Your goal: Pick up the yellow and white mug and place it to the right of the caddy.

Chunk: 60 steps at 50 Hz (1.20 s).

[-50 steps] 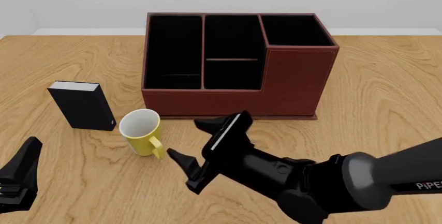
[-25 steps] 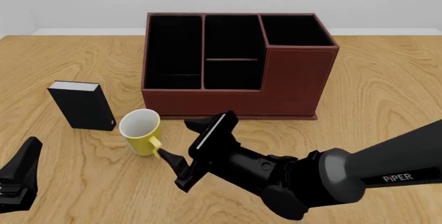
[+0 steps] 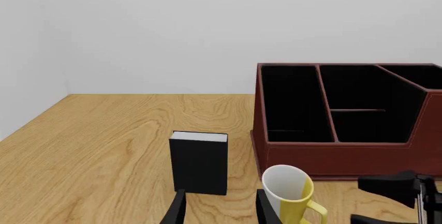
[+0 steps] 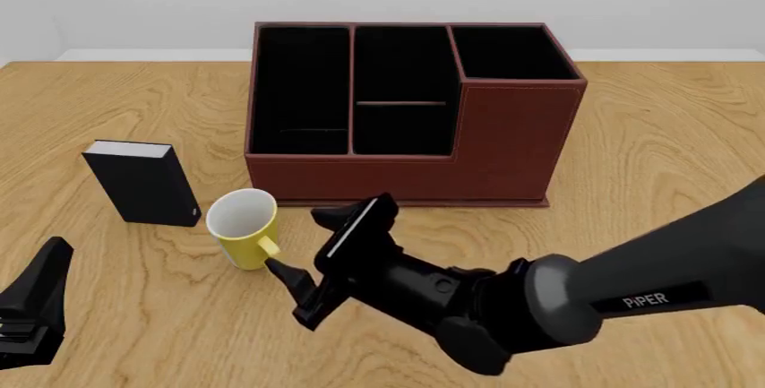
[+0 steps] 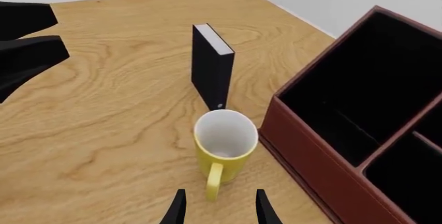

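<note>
The small yellow ceramic mug with a white inside stands upright on the wooden counter, at seven o'clock of the large reddish-brown leather-like caddy. The right gripper, fingers spread, flanks its handle without grasping. The left gripper rests released at eight o'clock.

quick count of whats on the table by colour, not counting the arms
yellow and white: 1, the mug
reddish-brown: 1, the caddy
black: 1, the small box standing upright left of the mug
total: 3
</note>
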{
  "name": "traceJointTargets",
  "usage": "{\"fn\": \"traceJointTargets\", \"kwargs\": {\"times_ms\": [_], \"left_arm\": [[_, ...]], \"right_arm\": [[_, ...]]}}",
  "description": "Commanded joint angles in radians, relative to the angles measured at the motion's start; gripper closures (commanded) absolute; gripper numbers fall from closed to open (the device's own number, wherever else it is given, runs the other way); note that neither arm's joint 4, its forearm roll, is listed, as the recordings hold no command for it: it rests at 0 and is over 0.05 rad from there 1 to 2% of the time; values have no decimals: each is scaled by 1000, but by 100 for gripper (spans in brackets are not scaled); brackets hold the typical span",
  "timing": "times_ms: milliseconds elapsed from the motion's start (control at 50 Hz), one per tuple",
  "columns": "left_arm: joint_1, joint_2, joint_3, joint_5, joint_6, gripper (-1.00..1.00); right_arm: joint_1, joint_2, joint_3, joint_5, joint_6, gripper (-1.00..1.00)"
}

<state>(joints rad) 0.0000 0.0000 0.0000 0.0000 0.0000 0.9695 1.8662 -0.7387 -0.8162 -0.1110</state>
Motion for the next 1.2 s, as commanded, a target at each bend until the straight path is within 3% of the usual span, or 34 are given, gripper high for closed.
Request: {"fn": "traceJointTargets", "kwargs": {"times_ms": [20,1200], "left_arm": [[0,0,0,0,0,-100],[0,0,0,0,0,-100]], "right_arm": [[-11,24,-19,-2,5,-100],[-9,174,-157,-4,-25,-100]]}}
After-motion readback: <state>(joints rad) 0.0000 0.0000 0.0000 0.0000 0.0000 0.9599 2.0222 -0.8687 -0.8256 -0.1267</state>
